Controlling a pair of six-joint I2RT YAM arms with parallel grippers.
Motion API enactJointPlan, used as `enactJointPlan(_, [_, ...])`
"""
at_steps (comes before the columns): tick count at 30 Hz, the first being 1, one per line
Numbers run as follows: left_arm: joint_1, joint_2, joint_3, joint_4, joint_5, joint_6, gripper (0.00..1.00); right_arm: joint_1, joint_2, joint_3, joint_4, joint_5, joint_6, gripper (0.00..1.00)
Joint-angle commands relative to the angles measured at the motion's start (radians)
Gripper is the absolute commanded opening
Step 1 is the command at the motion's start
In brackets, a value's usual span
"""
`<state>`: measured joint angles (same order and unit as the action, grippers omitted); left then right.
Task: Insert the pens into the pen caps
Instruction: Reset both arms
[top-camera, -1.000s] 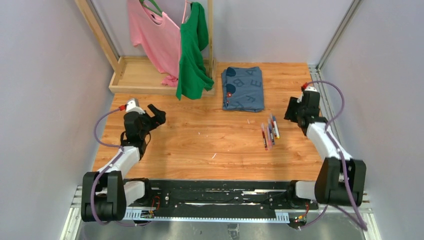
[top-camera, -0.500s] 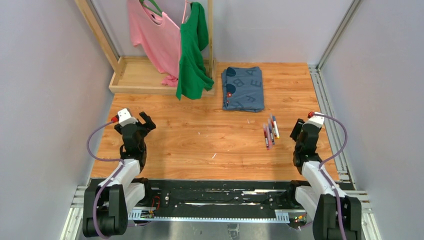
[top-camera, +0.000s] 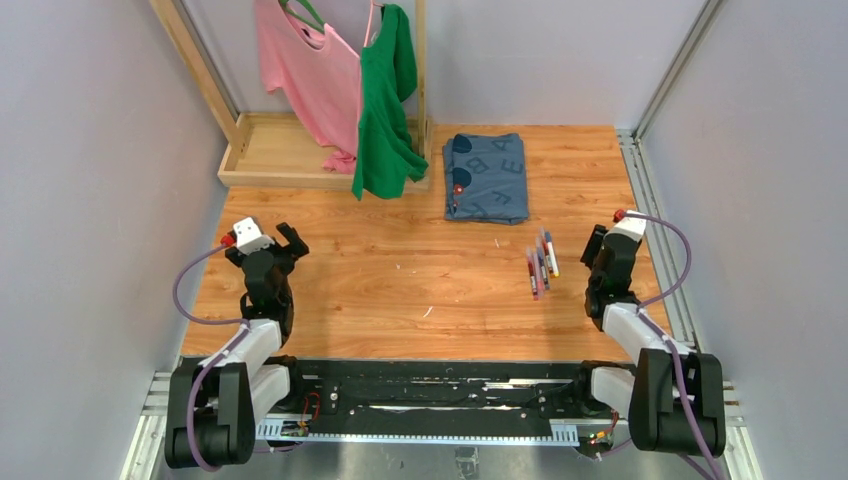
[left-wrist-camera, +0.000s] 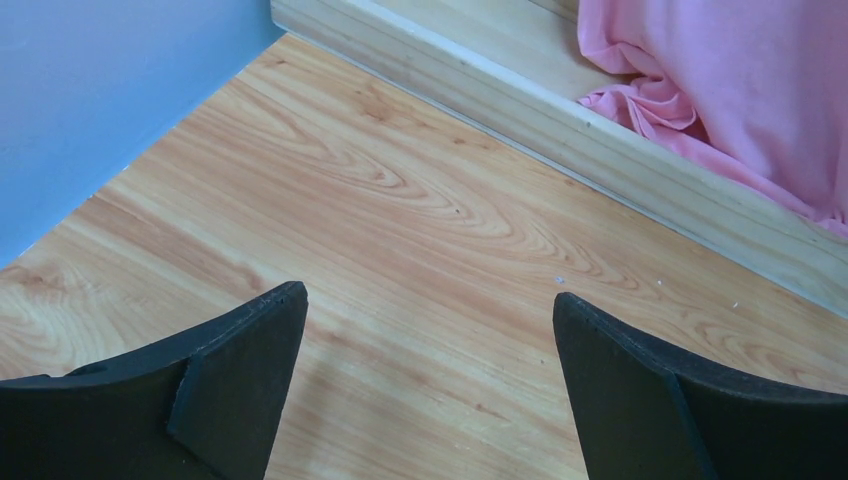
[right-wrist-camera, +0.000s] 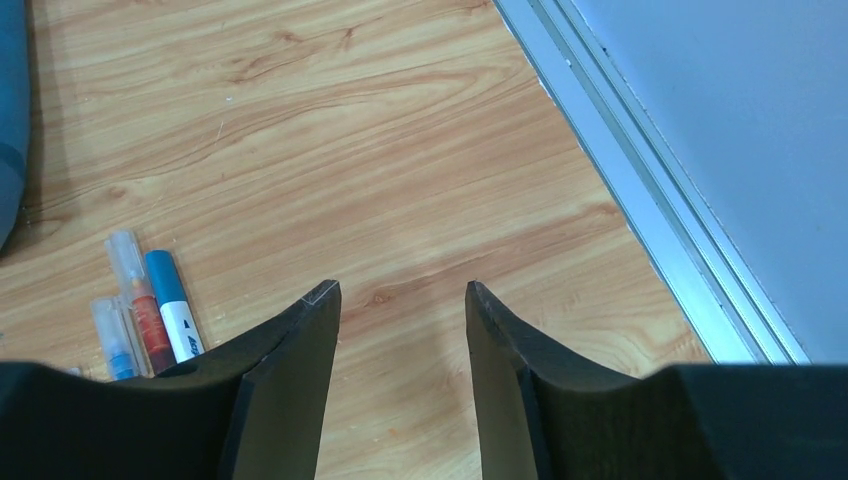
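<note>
The pens (top-camera: 540, 266) lie bunched side by side on the wooden table, right of centre. In the right wrist view they (right-wrist-camera: 150, 310) sit at the left edge: a red barrel, a white one and a bluish one. The pen caps (right-wrist-camera: 126, 255) show on their far ends, two clear and one blue (right-wrist-camera: 165, 278). My right gripper (top-camera: 598, 244) (right-wrist-camera: 401, 287) hovers just right of the pens, open, with only bare wood between its fingers. Far over on the left side of the table, my left gripper (top-camera: 288, 240) (left-wrist-camera: 428, 296) is wide open and holds nothing.
A folded blue garment (top-camera: 486, 176) lies behind the pens. A wooden rack base (top-camera: 270, 160) (left-wrist-camera: 560, 110) at the back left carries a pink shirt (top-camera: 310, 70) (left-wrist-camera: 720, 90) and a green shirt (top-camera: 385, 100). A metal rail (top-camera: 655, 230) (right-wrist-camera: 640, 200) edges the table's right side. A white scrap (top-camera: 428, 312) lies mid-table.
Both arms have drawn back toward the near edge. The right gripper shifted only a little and stayed beside the pens, and the left gripper swung back and to the left.
</note>
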<state>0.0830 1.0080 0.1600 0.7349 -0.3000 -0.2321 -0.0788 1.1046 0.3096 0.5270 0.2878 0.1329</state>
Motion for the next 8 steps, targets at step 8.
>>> enactJointPlan(8, [0.003,0.034,-0.024,0.108,-0.044,0.017,0.99,0.000,0.041,0.055,-0.031,0.042,0.034,0.48])
